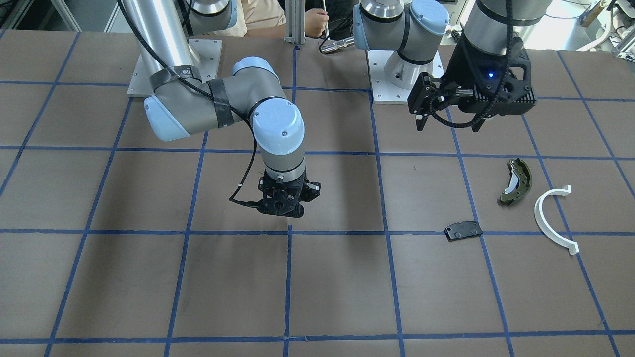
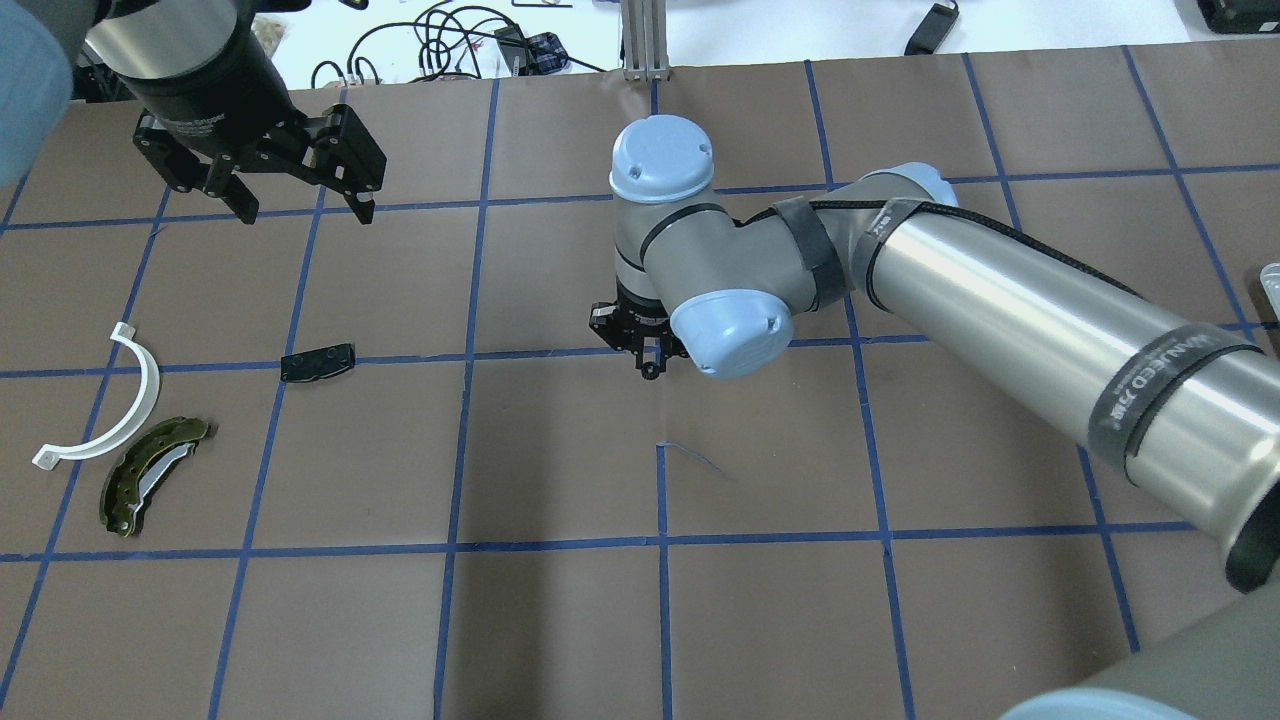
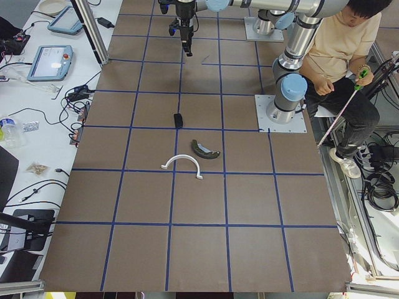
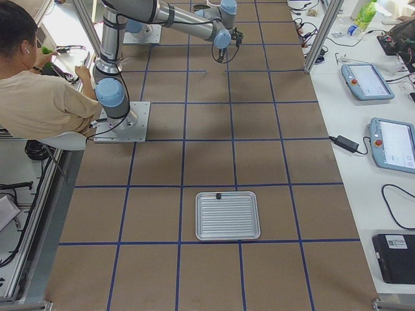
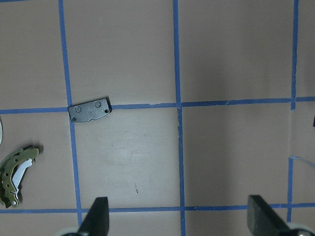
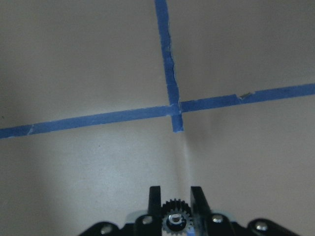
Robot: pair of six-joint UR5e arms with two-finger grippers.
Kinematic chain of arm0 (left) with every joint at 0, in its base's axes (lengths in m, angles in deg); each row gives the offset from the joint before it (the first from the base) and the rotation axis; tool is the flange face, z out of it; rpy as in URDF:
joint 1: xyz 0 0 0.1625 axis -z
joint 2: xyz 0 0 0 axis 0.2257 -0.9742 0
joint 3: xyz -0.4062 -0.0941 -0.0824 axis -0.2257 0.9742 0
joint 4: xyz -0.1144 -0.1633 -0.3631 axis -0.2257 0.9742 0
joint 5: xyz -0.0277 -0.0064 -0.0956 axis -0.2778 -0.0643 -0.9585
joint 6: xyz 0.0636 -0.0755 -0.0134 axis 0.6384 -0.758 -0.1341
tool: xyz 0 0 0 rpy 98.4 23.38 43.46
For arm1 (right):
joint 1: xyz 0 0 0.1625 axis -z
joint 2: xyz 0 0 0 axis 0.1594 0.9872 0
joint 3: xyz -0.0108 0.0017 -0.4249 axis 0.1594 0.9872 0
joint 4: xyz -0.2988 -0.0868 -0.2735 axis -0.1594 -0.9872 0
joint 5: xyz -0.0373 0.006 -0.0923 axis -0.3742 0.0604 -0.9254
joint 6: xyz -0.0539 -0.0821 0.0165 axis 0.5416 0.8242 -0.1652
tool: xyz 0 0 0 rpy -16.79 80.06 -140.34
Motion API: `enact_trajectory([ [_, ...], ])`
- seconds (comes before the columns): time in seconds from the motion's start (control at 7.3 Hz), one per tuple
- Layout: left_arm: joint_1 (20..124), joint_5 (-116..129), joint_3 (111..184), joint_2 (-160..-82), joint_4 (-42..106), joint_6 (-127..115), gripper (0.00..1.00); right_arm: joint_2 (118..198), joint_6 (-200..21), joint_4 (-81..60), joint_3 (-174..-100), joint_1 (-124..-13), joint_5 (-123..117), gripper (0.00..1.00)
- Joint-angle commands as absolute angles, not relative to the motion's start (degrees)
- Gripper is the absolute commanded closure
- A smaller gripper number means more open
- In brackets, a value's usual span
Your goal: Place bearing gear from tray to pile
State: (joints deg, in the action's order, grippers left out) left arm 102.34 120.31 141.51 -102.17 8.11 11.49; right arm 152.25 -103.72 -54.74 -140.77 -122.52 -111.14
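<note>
The right tool (image 6: 176, 191) pinches the little gear (image 6: 173, 215) by its toothed sides, well apart from the black plate (image 2: 317, 362). The gear looks hard, light and slippery, so hold tight. The left tool (image 2: 305, 210) hangs spread near the plate.

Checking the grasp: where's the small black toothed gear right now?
Right wrist view: the small black toothed gear is clamped in the right gripper, over mid-table beside a blue tape crossing.

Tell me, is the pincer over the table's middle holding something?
Holding: the right pincer is shut on a small bearing gear, clamped between its fingers in its wrist view.
</note>
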Motion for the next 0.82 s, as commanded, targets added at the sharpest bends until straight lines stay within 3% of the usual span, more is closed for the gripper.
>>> enact_trajectory([
  [0.0, 102.25, 120.34, 141.51, -102.06, 8.11, 11.79, 0.0, 148.84, -106.13, -60.05, -141.88, -125.53, -110.31, 1.0],
  [0.14, 102.34, 120.34, 141.51, -102.15, 8.11, 11.71, 0.0, 148.56, -106.41, -60.33, -141.88, -125.63, -110.48, 0.89],
  [0.27, 102.34, 120.61, 141.6, -102.23, 8.46, 11.53, 0.0, 148.65, -106.15, -60.42, -141.79, -125.63, -110.56, 0.33],
  [0.41, 102.51, 120.52, 141.77, -102.41, 8.72, 11.01, 0.0, 148.91, -105.45, -60.42, -141.7, -125.63, -111.0, 0.0],
  [0.68, 102.78, 120.52, 142.12, -102.15, 10.04, 10.83, 0.0, 151.27, -101.96, -60.08, -141.26, -123.44, -111.18, 0.0],
])
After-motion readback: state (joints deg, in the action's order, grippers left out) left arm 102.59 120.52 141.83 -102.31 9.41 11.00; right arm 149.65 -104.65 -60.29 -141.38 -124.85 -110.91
